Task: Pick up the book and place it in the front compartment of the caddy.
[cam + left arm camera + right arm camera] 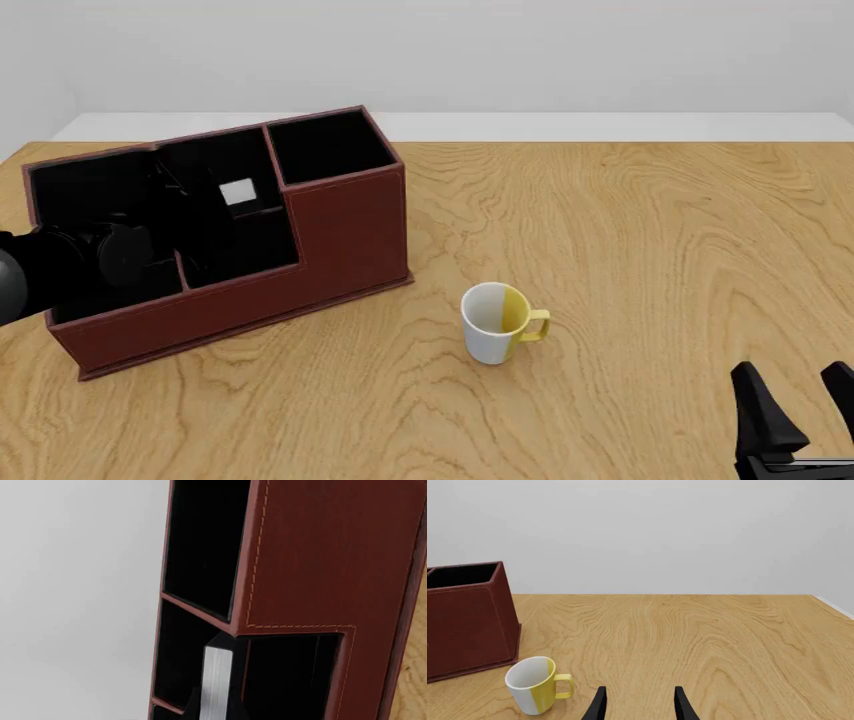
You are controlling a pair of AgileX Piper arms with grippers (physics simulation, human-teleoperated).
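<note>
Your left gripper, jaws clamped on the small black hardcover book, hangs inside the reddish-brown leather caddy; release remains. Right gripper: jaws apart, empty.

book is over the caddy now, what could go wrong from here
1. The book sits close to a divider wall of the caddy; its edge might catch there instead of dropping in.
2. The left gripper is dark against black lining, so which compartment the book is over is hard to judge; it may land in the wrong one.
</note>
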